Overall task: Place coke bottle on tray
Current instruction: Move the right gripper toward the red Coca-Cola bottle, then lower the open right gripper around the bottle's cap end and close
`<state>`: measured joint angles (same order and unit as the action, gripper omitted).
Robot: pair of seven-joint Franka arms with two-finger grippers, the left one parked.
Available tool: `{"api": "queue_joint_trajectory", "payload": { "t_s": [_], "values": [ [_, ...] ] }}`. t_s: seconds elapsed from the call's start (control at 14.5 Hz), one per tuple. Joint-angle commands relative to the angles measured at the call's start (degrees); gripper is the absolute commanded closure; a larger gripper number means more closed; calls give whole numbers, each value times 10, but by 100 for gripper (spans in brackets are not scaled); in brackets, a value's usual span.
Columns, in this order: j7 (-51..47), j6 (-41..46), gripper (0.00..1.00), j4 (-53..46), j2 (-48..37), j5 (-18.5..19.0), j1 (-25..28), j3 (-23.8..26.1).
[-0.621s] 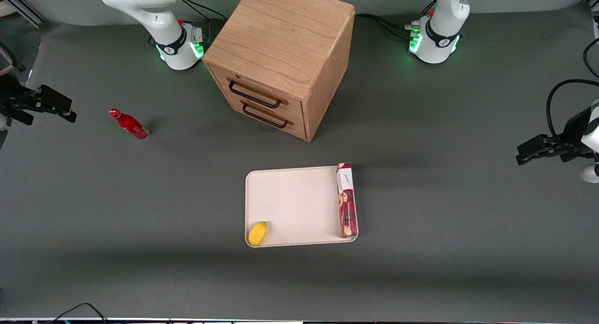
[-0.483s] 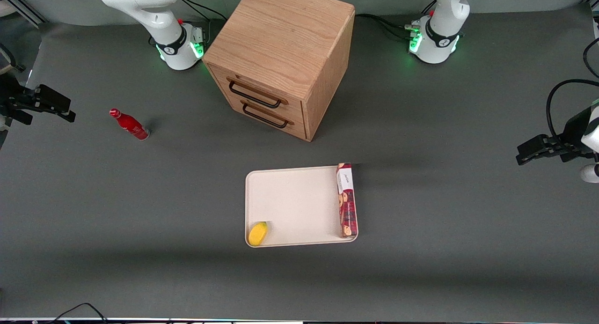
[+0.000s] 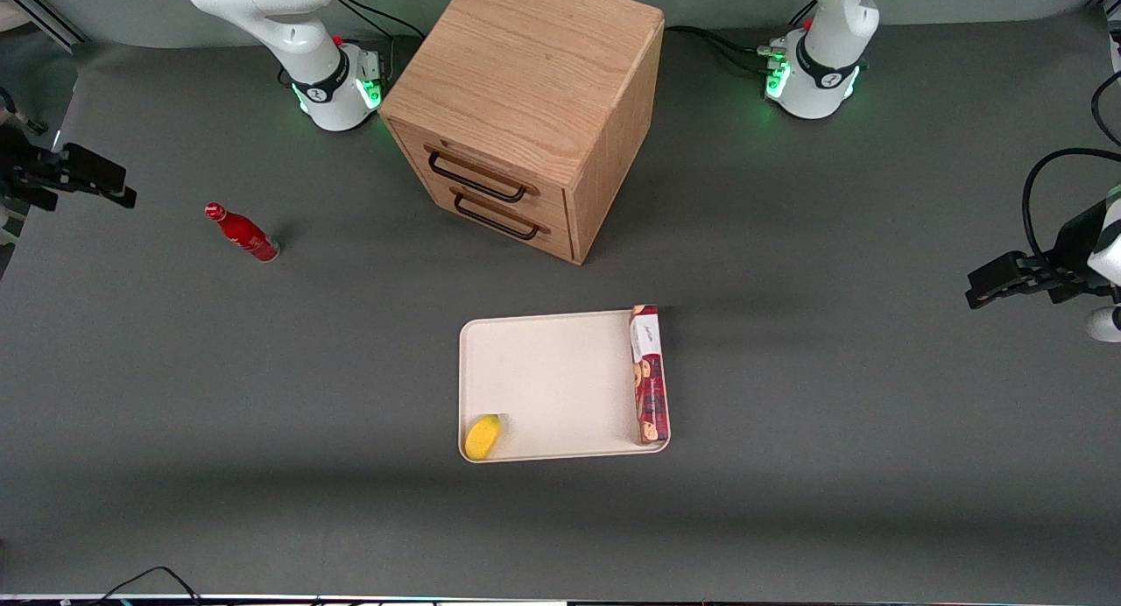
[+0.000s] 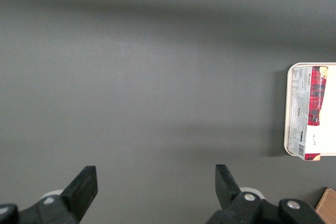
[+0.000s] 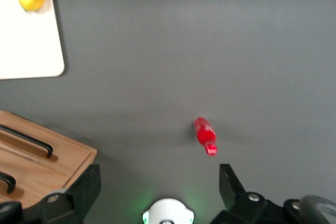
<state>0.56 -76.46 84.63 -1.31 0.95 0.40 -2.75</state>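
The coke bottle [image 3: 243, 233], small, slim and red with a red cap, stands on the grey table toward the working arm's end. It also shows in the right wrist view [image 5: 205, 136]. My gripper [image 3: 79, 179] hangs open and empty high above the table at that end, apart from the bottle; its wide-spread fingers [image 5: 86, 186] frame the right wrist view. The cream-white tray [image 3: 552, 378] lies mid-table, nearer the front camera than the wooden cabinet, and its corner shows in the right wrist view [image 5: 31, 45].
A long red biscuit box [image 3: 649, 374] lies along one tray edge and a yellow lemon [image 3: 482, 437] sits in a tray corner. A wooden two-drawer cabinet [image 3: 525, 107] stands at the back of the table. Both arm bases [image 3: 337, 85] flank it.
My gripper has moved a little farther from the front camera. The bottle, tray and box have not moved.
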Motion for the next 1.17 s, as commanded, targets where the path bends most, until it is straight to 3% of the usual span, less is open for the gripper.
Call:
{"api": "queue_joint_trajectory", "payload": {
  "t_s": [0.0, 0.21, 0.41, 0.76, 1.1],
  "values": [
    [23, -24, 0, 174, -132, 18, 0, -20],
    [65, -156, 0, 416, -263, 41, 0, -61],
    [74, -295, 0, 574, -298, 61, -2, -102],
    [73, -496, 0, 679, -229, 72, -5, -114],
    [73, -558, 0, 691, -172, 81, -12, -115]
  ]
}}
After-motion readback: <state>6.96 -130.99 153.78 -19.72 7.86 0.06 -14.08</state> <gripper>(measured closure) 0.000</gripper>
